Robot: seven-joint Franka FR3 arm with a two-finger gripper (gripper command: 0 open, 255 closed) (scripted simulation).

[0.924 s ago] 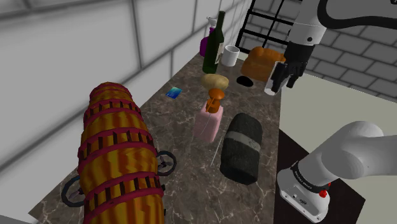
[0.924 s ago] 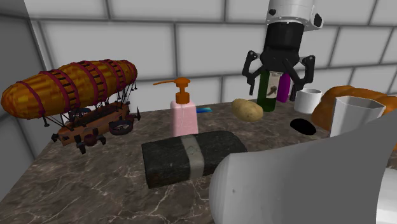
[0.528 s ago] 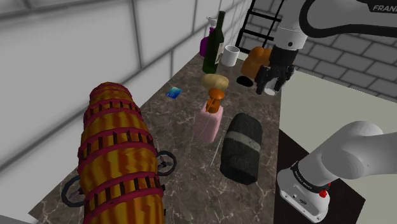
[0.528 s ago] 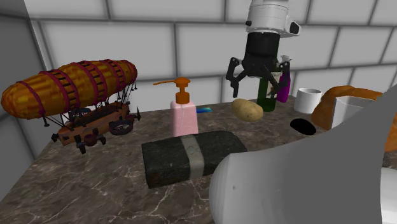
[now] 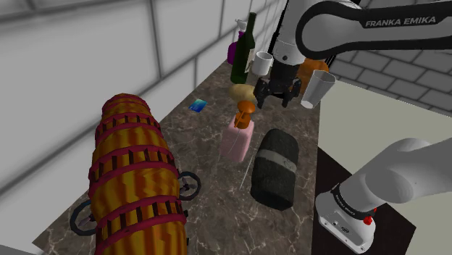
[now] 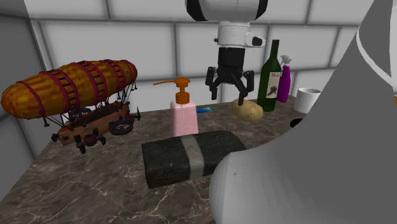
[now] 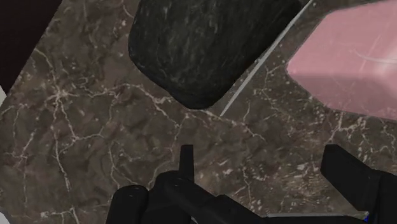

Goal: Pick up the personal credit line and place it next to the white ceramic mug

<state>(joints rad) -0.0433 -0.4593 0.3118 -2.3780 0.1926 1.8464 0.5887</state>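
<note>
- Shoulder view: gripper (image 5: pixel 278 97) hangs above the marble table (image 5: pixel 217 185), fingers spread apart and holding nothing, near the potato (image 5: pixel 245 92).
- Small blue card (image 5: pixel 197 105) lies flat on the table by the wall, apart from the gripper.
- White mug (image 5: pixel 262 63) stands at the table's far end, beside the green bottle (image 5: pixel 243 51).

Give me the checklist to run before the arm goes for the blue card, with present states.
1. Fingers open, holding nothing: ok.
2. Blue card lies flat and uncovered: ok.
3. Gripper above the card: not ok, it hangs near the potato.
4. Route to the card free of the potato and soap bottle: cannot tell.
5. Free spot beside the white mug: cannot tell.
</note>
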